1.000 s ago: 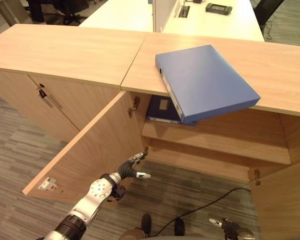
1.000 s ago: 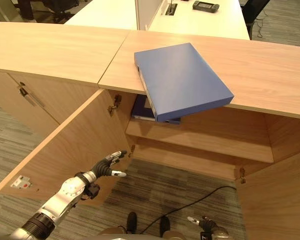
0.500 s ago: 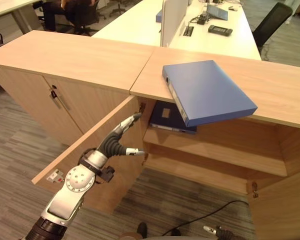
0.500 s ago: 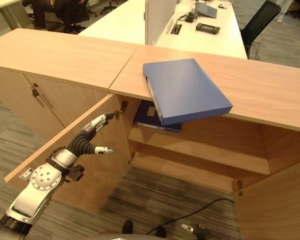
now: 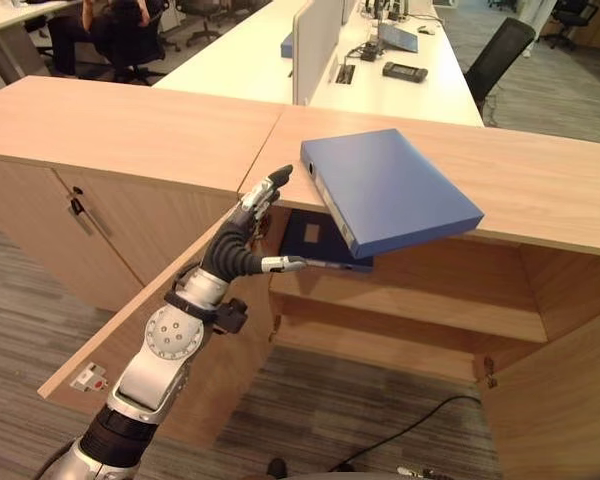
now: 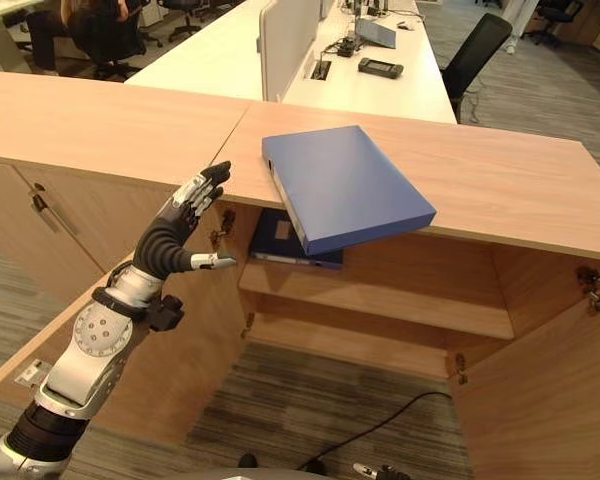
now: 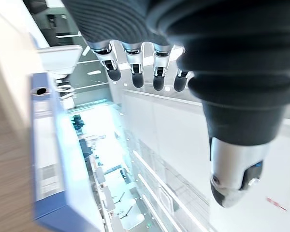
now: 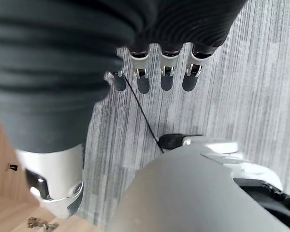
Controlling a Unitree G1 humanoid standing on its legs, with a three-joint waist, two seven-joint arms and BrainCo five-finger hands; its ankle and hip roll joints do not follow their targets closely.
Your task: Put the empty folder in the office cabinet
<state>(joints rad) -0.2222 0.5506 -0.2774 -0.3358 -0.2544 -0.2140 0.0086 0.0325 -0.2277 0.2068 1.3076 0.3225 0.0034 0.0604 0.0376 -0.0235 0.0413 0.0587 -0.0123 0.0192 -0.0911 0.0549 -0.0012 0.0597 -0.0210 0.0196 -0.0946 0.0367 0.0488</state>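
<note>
A blue folder [image 5: 390, 190] lies flat on the wooden cabinet top [image 5: 540, 185], one corner overhanging the front edge. Its spine [image 7: 48, 154] shows in the left wrist view. Under it a darker blue folder [image 5: 315, 240] lies on the upper shelf [image 5: 410, 310] of the open cabinet. My left hand [image 5: 242, 240] is raised and open, fingers straight, fingertips at the top's front edge just left of the blue folder and apart from it. My right hand [image 8: 154, 72] hangs low over the carpet, fingers straight, holding nothing.
Both cabinet doors stand open: the left door [image 5: 140, 330] under my left arm, the right door [image 5: 560, 400] at the right. A closed cabinet with a handle [image 5: 80, 210] stands further left. Desks, a black chair [image 5: 495, 55] and a seated person [image 5: 110, 25] are behind.
My left hand has risen from low beside the open door up to the cabinet top's edge near the blue folder. The camera has tilted up. The folder has not moved.
</note>
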